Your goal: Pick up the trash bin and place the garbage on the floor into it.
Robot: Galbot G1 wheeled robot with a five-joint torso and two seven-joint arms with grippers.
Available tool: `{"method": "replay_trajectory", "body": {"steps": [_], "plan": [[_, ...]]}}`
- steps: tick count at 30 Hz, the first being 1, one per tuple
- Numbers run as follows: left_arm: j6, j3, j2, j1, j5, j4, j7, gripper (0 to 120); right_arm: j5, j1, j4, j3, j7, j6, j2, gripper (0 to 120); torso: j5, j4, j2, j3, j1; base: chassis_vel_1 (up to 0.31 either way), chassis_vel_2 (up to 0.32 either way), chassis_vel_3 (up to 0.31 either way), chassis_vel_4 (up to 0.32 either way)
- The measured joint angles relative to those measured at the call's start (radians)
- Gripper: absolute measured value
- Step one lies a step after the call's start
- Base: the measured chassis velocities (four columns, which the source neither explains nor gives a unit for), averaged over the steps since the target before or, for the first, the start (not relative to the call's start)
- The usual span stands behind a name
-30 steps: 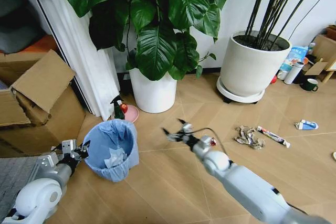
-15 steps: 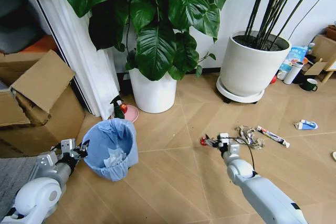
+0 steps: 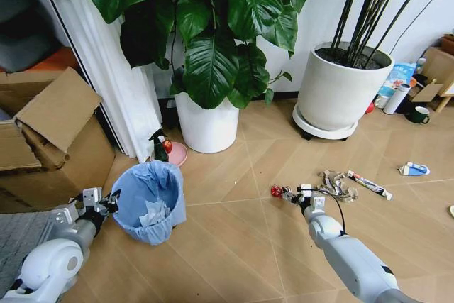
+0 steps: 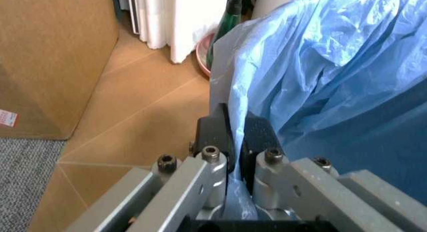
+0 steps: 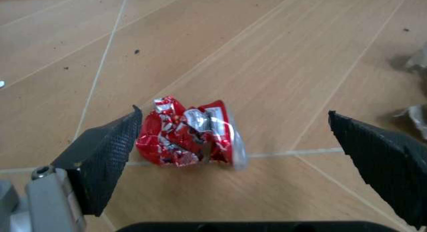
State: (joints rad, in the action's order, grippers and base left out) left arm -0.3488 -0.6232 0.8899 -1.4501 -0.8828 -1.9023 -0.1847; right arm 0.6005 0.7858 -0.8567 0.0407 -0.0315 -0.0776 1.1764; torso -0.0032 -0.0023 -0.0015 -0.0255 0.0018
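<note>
The trash bin [image 3: 150, 202] is parked on the floor [image 3: 234, 246] in front of the white plant pot [image 3: 207, 124], next to the cardboard box [image 3: 53, 133], with crumpled white paper seen inside its blue bag. The left tool [image 3: 106, 201] is pressed together on the bin's bag-covered rim, pinching it between the dark pads [image 4: 257, 137]. Over on the right, the right tool [image 3: 289, 194] is held low at the floor with its pads [image 5: 107, 154] spread wide, and a crumpled red wrapper [image 5: 190, 132] is lying between them, just not gripped. More garbage, a grey-brown wrapper [image 3: 335, 184], a thin tube [image 3: 369, 184] and a blue-white carton [image 3: 413, 169], is scattered farther right.
</note>
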Motion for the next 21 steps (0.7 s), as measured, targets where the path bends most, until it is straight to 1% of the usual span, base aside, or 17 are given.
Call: {"method": "replay_trajectory", "body": {"steps": [6, 8, 11, 19, 20, 21], "plan": [[-0.001, 0.001, -0.006, 0.001, -0.001, 0.000, -0.001, 0, -0.012, -0.039, 0.059, -0.006, 0.019, -0.012, 0.029, 100, -0.0002, 0.0001, 0.000, 0.000, 0.000, 0.000, 0.000, 0.000, 0.000], [-0.001, 0.002, -0.006, 0.003, -0.001, 0.000, -0.002, 0, -0.015, -0.053, 0.085, -0.008, 0.026, -0.014, 0.039, 100, 0.0003, 0.0001, 0.000, 0.000, 0.000, 0.000, 0.000, 0.000, 0.000], [-0.001, 0.003, -0.006, 0.004, -0.002, 0.000, -0.002, 0, -0.015, -0.062, 0.101, -0.010, 0.027, -0.015, 0.046, 100, -0.0001, 0.0000, 0.000, 0.000, 0.000, 0.000, 0.000, 0.000, 0.000], [-0.002, 0.005, -0.006, 0.005, -0.003, 0.000, -0.002, 0, -0.018, -0.103, 0.166, -0.023, 0.047, -0.018, 0.071, 100, 0.0001, 0.0001, 0.000, 0.000, 0.000, 0.000, 0.000, 0.000, 0.000], [-0.002, 0.005, -0.006, 0.006, -0.003, 0.000, -0.002, 0, -0.018, -0.110, 0.180, -0.024, 0.052, -0.018, 0.075, 96, 0.0001, 0.0000, 0.000, 0.000, 0.000, 0.000, 0.000, 0.000, 0.000], [-0.002, 0.005, -0.006, 0.006, -0.003, 0.000, -0.002, 0, -0.018, -0.110, 0.180, -0.024, 0.052, -0.018, 0.075, 96, 0.0001, 0.0000, 0.000, 0.000, 0.000, 0.000, 0.000, 0.000, 0.000]]}}
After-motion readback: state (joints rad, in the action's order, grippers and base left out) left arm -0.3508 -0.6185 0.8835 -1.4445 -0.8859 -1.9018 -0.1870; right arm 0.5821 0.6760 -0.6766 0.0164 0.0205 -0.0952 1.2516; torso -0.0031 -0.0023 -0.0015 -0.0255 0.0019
